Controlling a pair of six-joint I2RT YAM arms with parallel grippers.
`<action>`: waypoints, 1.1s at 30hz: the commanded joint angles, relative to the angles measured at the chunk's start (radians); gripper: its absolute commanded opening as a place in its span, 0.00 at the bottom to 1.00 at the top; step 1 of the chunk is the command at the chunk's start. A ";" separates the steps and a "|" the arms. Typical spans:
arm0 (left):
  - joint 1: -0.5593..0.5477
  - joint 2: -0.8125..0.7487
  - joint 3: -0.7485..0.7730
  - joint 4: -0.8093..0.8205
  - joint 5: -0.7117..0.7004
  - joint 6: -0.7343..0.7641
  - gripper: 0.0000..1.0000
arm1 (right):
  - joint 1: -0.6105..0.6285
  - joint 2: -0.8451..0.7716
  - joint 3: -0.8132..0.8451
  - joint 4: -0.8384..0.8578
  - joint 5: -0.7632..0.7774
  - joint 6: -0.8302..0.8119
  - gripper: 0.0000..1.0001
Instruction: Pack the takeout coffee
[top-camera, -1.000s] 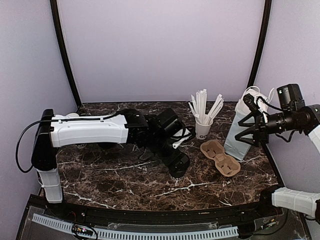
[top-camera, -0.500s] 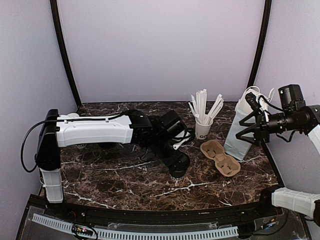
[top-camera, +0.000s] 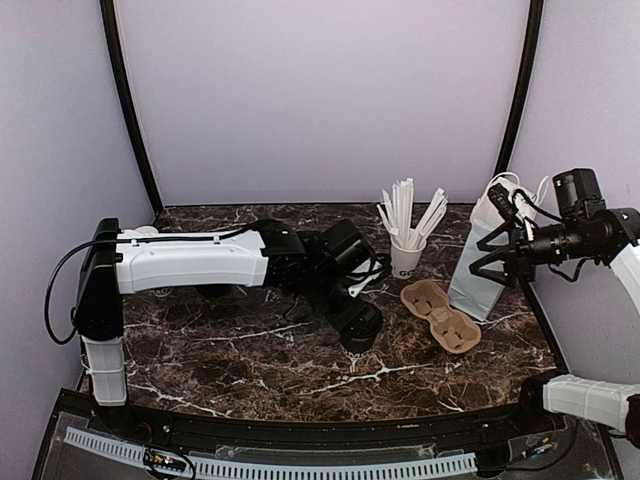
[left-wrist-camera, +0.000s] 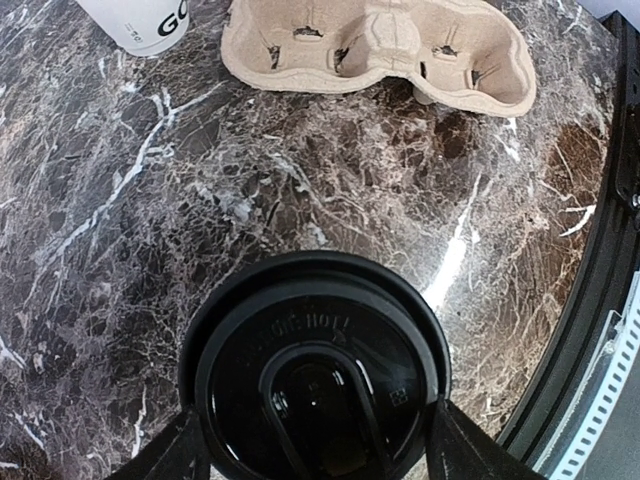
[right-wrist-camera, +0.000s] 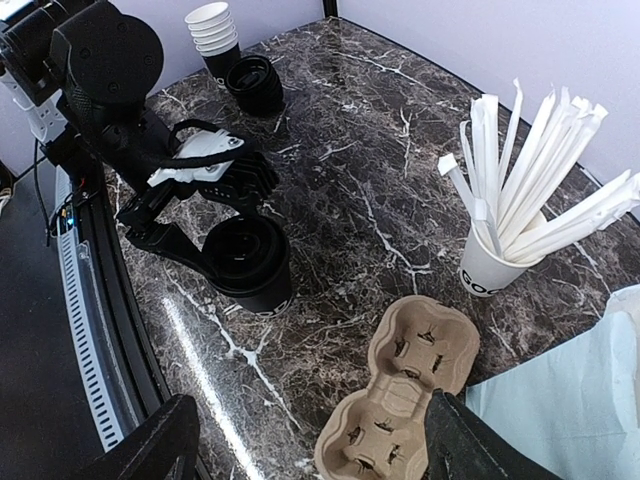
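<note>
Upright takeout coffee (left-wrist-camera: 318, 360), lid up, flanked by left gripper (left-wrist-camera: 315, 455); cannot tell if clamped. Right gripper (top-camera: 478, 265) well apart by bag (top-camera: 468, 298), jaws spread, empty.

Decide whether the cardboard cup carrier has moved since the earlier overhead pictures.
No. The cardboard cup carrier keeps its spot and angle, just in front of the white cup of sticks and beside the paper bag.

Seen from above, the left gripper (top-camera: 356, 330) hides the takeout coffee (left-wrist-camera: 315, 375) (grip or mere straddle: unclear); beside the carrier (right-wrist-camera: 400, 405), the bag (right-wrist-camera: 570, 400) is partly hidden.
</note>
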 joint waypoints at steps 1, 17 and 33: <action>0.018 -0.049 -0.009 -0.025 -0.045 -0.021 0.65 | -0.008 -0.004 -0.003 0.038 -0.016 0.021 0.79; 0.363 -0.676 -0.556 -0.035 -0.120 -0.091 0.62 | -0.051 0.148 0.226 0.122 0.151 0.201 0.77; 0.513 -0.859 -0.767 -0.079 -0.103 -0.171 0.62 | -0.270 0.187 0.308 0.293 0.721 0.438 0.74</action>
